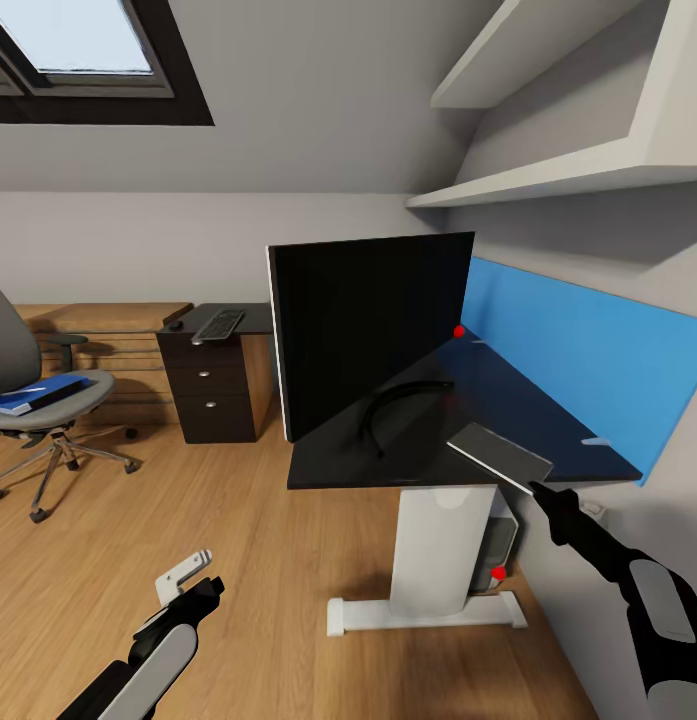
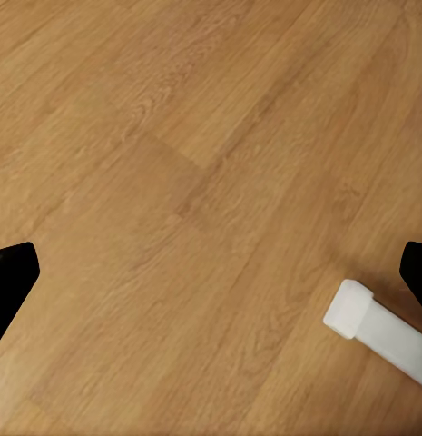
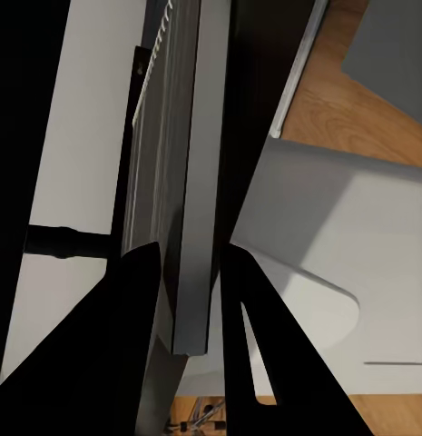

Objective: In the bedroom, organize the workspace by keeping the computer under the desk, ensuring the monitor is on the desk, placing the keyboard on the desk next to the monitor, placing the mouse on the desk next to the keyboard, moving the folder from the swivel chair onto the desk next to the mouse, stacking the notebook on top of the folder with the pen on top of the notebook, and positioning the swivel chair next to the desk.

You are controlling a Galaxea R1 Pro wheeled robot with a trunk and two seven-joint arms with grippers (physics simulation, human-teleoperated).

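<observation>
Right fingers [image 3: 188, 300] pinch the notebook [image 1: 500, 456] over the desk [image 1: 508, 400]; left fingers [image 1: 193, 580] spread, empty.

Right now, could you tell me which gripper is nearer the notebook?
Right. The right gripper grips the notebook at the desk edge; the left gripper hangs low over the floor.

Around you: wooden floor [image 1: 258, 560], warm plank boards, across the lower frame. Grey walls [image 1: 318, 110], sloping ceiling overhead. Skylight [image 1: 78, 50], dark frame, upper left, letting in daylight. Two white shelves [image 1: 568, 170], upper right. Light wooden drawer chest [image 1: 108, 330], left of centre against the far wall.
</observation>
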